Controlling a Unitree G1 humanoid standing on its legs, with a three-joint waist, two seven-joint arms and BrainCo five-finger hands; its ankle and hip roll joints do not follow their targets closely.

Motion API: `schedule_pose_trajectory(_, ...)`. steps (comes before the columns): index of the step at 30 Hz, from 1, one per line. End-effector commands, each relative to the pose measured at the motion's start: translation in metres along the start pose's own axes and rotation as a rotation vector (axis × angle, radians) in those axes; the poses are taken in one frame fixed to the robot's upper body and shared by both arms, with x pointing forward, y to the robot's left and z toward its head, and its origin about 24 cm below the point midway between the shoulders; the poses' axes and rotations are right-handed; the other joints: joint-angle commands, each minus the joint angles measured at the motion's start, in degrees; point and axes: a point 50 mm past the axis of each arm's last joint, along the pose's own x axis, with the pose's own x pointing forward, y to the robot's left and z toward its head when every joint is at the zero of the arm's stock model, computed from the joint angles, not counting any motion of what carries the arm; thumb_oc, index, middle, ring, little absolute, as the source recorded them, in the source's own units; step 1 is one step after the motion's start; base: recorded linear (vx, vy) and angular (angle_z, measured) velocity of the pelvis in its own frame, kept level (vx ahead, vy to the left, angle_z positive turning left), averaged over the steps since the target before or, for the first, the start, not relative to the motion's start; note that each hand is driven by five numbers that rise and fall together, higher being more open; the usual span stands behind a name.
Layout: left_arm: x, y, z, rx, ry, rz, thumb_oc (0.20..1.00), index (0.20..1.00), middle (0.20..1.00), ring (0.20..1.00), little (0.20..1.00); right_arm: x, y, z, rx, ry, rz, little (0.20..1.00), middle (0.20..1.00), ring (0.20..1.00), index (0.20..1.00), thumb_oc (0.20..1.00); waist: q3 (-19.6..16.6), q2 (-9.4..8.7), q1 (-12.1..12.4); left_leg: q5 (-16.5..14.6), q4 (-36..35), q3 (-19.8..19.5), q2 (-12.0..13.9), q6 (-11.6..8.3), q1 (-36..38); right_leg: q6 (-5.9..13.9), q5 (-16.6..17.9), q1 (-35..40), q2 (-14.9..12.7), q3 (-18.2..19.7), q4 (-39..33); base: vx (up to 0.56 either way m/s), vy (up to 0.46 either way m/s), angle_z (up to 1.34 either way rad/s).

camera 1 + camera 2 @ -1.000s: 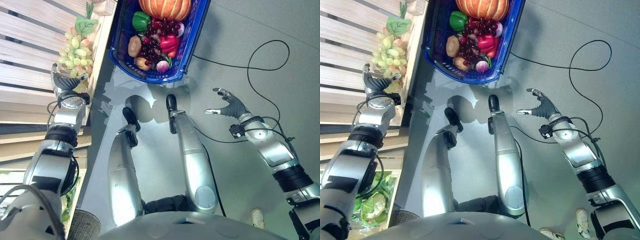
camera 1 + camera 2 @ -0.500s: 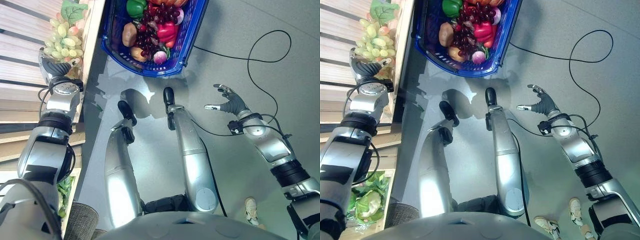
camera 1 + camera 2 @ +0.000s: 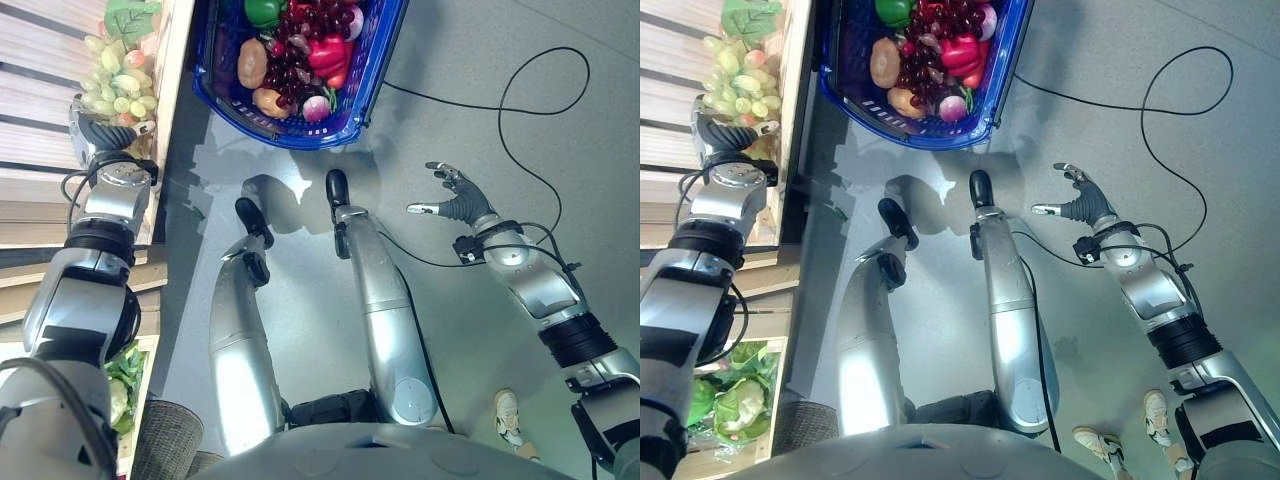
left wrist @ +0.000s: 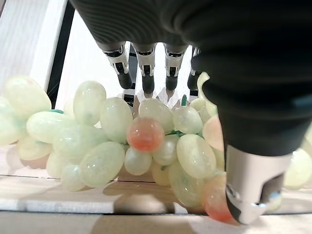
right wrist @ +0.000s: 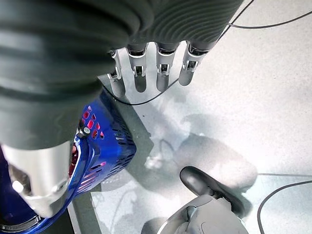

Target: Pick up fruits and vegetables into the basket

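Observation:
A bunch of pale green grapes [image 3: 112, 78] with a few pink ones lies on the edge of a wooden shelf [image 3: 40, 60]. My left hand [image 3: 103, 135] is right at it. In the left wrist view the straight fingers [image 4: 146, 68] reach over the grapes [image 4: 122, 141], the thumb rests against the near side, and the hand is open. The blue basket [image 3: 368, 95] stands on the floor ahead, holding a red pepper [image 3: 330, 55], dark grapes [image 3: 295, 60], a potato [image 3: 251, 63] and a green pepper [image 3: 262, 10]. My right hand [image 3: 460, 203] hovers open over the floor to the right of the basket [image 5: 109, 141].
A green leaf [image 3: 130, 18] lies beyond the grapes on the shelf. A lower crate holds leafy greens [image 3: 735, 400], with a woven bin [image 3: 165, 440] beside it. A person's shoe [image 3: 507, 408] shows at lower right.
The whole picture has shifted, so the camera moved. My left hand has edged a little closer to the green grapes. The right hand has kept its pose.

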Motion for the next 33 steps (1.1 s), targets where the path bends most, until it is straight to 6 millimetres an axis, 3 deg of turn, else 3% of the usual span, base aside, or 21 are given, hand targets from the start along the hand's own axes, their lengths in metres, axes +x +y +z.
schedule_pose_trajectory(1,-0.002,-0.015,-0.007,0.057,0.022,-0.127,1.0,1.0,1.0,1.0,1.0,-0.002,0.009,0.001,0.034,-0.022,0.008,1.0,1.0,1.0,1.0,1.0,-3.1,-1.93,-1.1,-3.6,0.6,4.1,-2.0,3.01,-0.2,2.37,-0.5,0.7,3.0,-1.6,-0.6,0.0,-0.034,-0.04)
schedule_pose_trajectory(5,0.001,-0.012,0.002,0.085,0.002,-0.111,1.0,1.0,1.0,1.0,1.0,-0.001,0.01,0.001,0.041,-0.021,0.008,1.0,1.0,1.0,1.0,1.0,-3.1,-2.1,-1.4,-3.5,0.6,4.1,-1.9,2.93,-1.0,2.32,-0.2,0.0,3.0,-1.6,-0.8,-0.01,-0.04,-0.04)
schedule_pose_trajectory(14,-0.004,-0.029,0.013,0.038,0.008,-0.232,1.0,1.0,1.0,1.0,1.0,0.003,0.014,0.004,0.047,-0.031,0.015,1.0,1.0,1.0,1.0,1.0,-3.1,-2.26,-2.0,-3.5,0.6,4.3,-1.8,2.79,-1.6,2.44,0.0,-0.9,3.1,-1.5,-0.6,0.0,-0.027,-0.03)
schedule_pose_trajectory(21,-0.005,-0.033,0.017,0.133,-0.005,-0.247,1.0,1.0,1.0,1.0,1.0,0.005,0.01,0.007,0.049,-0.036,0.008,1.0,1.0,1.0,1.0,1.0,-3.1,-2.51,-2.4,-3.4,0.6,4.4,-1.7,2.62,-2.0,2.44,0.2,-1.2,3.4,-1.3,-0.9,0.0,0.0,0.0)
schedule_pose_trajectory(22,-0.004,-0.031,0.018,0.16,0.0,-0.241,0.944,0.944,0.944,0.944,0.944,0.005,0.009,0.007,0.049,-0.036,0.007,1.0,1.0,1.0,1.0,1.0,-3.1,-2.56,-2.5,-3.3,0.5,4.4,-1.7,2.58,-1.9,2.44,0.3,-1.2,3.5,-1.3,-1.0,0.0,0.0,0.0)
schedule_pose_trajectory(23,-0.003,-0.031,0.017,0.175,0.005,-0.237,0.827,0.827,0.827,0.827,0.827,0.005,0.008,0.008,0.048,-0.036,0.005,1.0,1.0,1.0,1.0,1.0,-3.1,-2.59,-2.6,-3.3,0.5,4.5,-1.7,2.56,-2.0,2.45,0.3,-1.3,3.6,-1.3,-1.0,0.0,0.0,0.0)
schedule_pose_trajectory(24,-0.003,-0.031,0.017,0.186,0.011,-0.238,0.404,0.404,0.404,0.404,0.404,0.005,0.008,0.008,0.048,-0.037,0.004,1.0,1.0,1.0,1.0,1.0,-3.1,-2.64,-2.7,-3.4,0.6,4.5,-1.6,2.55,-2.0,2.43,0.3,-1.3,3.6,-1.2,-1.1,0.0,0.0,0.0)
schedule_pose_trajectory(25,-0.003,-0.031,0.018,0.195,0.012,-0.242,0.2,0.2,0.2,0.2,0.2,0.005,0.008,0.008,0.049,-0.037,0.003,1.0,1.0,1.0,1.0,1.0,-3.1,-2.69,-2.7,-3.4,0.6,4.5,-1.6,2.53,-2.1,2.41,0.3,-1.4,3.6,-1.2,-1.1,0.0,0.0,0.0)
schedule_pose_trajectory(33,-0.004,-0.035,0.02,0.216,-0.011,-0.285,0.2,0.2,0.2,0.2,0.2,0.004,0.008,0.01,0.046,-0.043,0.006,1.0,1.0,1.0,1.0,1.0,-3.1,-2.46,-3.0,-3.4,0.3,4.8,-1.7,2.31,-1.7,2.43,0.3,-1.2,3.7,-1.0,-1.3,-0.01,0.009,-0.03)
